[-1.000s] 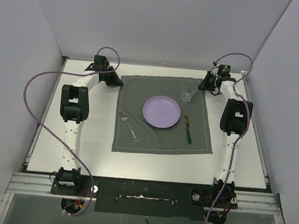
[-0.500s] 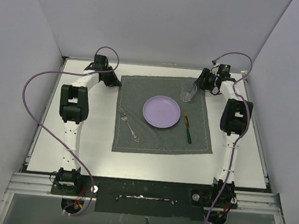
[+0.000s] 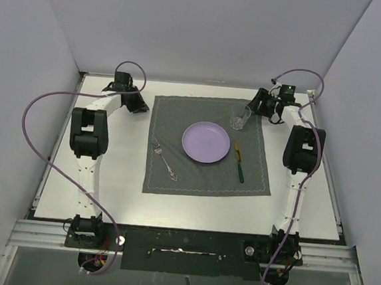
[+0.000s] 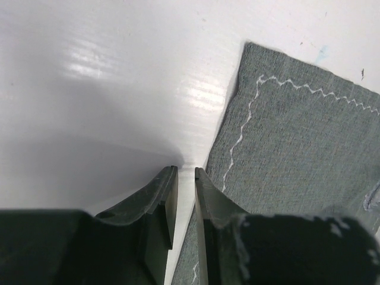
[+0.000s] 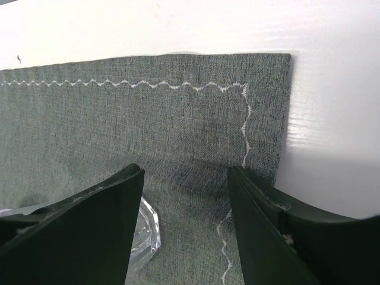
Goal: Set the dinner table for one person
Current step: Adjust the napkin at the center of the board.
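On the white dinner table [image 3: 106,188] lies a dark grey stitched placemat [image 3: 207,177]. On it are a purple plate [image 3: 206,142], a silver fork [image 3: 165,160] to its left, a green-handled knife [image 3: 239,161] to its right and a clear glass [image 3: 239,117] at the far right. My left gripper [image 3: 140,103] [image 4: 185,169] hangs over bare table just left of the placemat's [image 4: 297,148] far-left corner, its jaws a narrow slit apart with nothing between them. My right gripper [image 3: 254,107] [image 5: 186,172] stands open over the far-right corner, holding nothing. The glass [image 5: 145,228] sits just beside its left finger.
White walls close in the table at the back and on both sides. A metal rail [image 3: 182,238] runs along the front edge by the arm bases. Purple cables loop from both arms. Bare table [image 5: 332,89] lies right of the placemat [image 5: 148,119].
My right gripper has opened and drawn slightly back from the glass, which stays put. The left arm has shifted a little to the left and its jaws have parted slightly.
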`<state>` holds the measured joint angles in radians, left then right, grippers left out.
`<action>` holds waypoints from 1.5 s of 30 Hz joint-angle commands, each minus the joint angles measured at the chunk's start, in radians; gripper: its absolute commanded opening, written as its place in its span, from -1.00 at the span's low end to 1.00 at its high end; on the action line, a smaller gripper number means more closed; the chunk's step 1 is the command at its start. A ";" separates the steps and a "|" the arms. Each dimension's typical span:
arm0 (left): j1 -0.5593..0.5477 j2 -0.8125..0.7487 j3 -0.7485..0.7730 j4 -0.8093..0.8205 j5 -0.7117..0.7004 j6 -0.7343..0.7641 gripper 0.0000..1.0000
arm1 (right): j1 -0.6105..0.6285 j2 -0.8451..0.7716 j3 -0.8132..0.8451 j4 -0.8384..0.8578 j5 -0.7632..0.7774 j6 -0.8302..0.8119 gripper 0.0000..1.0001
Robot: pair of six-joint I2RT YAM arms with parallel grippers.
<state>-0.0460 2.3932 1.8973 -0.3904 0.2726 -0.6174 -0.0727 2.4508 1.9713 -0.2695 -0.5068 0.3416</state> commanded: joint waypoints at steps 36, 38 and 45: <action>0.028 -1.346 -1.153 0.164 0.140 -0.350 -1.00 | 0.211 -0.990 -0.630 0.112 -0.025 0.116 -1.00; 0.028 -1.466 -1.307 0.239 0.185 -0.418 -1.00 | 0.301 -1.088 -0.722 0.055 0.005 0.110 -1.00; 0.025 -1.732 -1.526 0.194 0.176 -0.454 -1.00 | 0.567 -1.477 -0.999 -0.132 0.249 0.118 -1.00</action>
<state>-0.0204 0.7605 0.3920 -0.2432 0.4381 -1.0241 0.4236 1.1431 1.0603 -0.2893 -0.4076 0.4431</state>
